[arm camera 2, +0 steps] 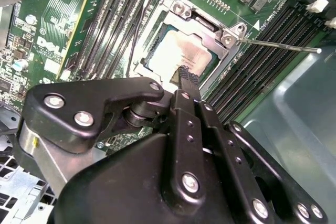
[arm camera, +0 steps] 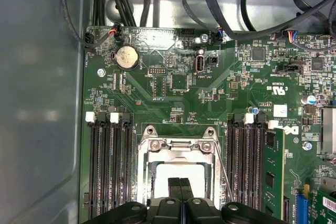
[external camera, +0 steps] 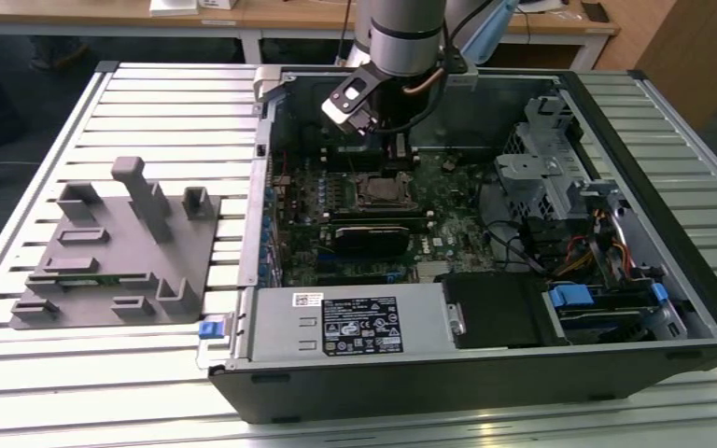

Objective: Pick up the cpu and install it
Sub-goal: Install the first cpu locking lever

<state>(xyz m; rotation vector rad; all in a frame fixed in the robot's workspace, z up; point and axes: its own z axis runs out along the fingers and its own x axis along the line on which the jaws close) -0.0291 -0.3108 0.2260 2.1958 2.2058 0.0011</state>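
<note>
While the arm reaches into the open computer case (external camera: pixel 458 385) on the table (external camera: pixel 147 103), we log the hand (arm camera 2: pixel 185 75) closed, fingertips pressed together with nothing between them. The cpu (arm camera 2: pixel 173 51) lies flat within the metal socket frame (arm camera 2: pixel 181 9) on the green motherboard (arm camera: pixel 178 85). The fingertips sit directly over its silvery top; contact cannot be judged.

At the jaws' tips, cpu (arm camera 2: pixel 173 51): matt silvery-white metal top; socket frame (arm camera 2: pixel 181 9) around it: bright bare metal; gripper (arm camera 2: pixel 185 74): matt black links, shiny screw heads; motherboard (arm camera: pixel 173 93): glossy green; fixture (external camera: pixel 116 252): matt grey plastic.
</note>
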